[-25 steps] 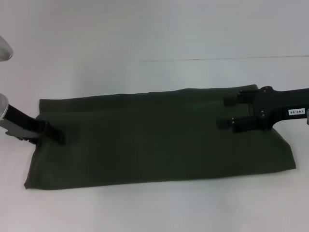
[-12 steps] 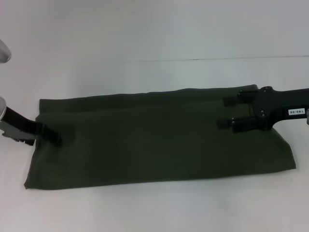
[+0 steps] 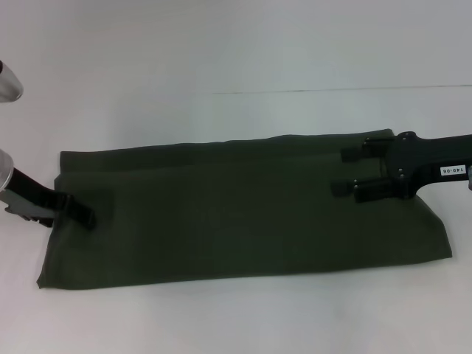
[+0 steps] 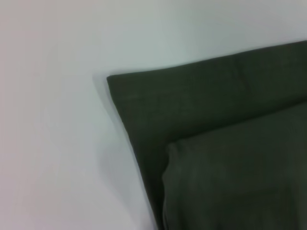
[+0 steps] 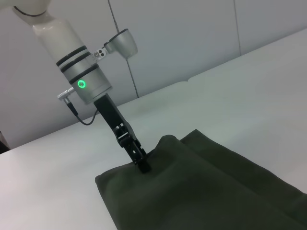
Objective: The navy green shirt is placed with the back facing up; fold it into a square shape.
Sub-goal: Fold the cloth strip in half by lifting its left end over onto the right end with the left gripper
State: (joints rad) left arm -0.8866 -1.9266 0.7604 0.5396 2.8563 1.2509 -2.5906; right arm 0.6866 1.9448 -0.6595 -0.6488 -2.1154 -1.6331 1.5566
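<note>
The navy green shirt (image 3: 243,214) lies folded into a long flat band across the white table; it also shows as a dark green shirt (image 4: 230,143) with a doubled layer in the left wrist view, and as the shirt (image 5: 201,191) in the right wrist view. My left gripper (image 3: 87,217) is at the band's left end, its fingers shut on the cloth edge; the right wrist view shows this left gripper (image 5: 144,166) with its tip down on the slightly raised fabric. My right gripper (image 3: 345,172) rests over the far right end, its two fingers spread open above the cloth.
The white table (image 3: 221,59) stretches bare behind and in front of the shirt, with a thin seam line (image 3: 332,91) at the back. A grey panelled wall (image 5: 182,33) stands behind the left arm.
The left gripper has slid a little toward the near left at the shirt's edge. The right gripper and the rest of the shirt have not moved.
</note>
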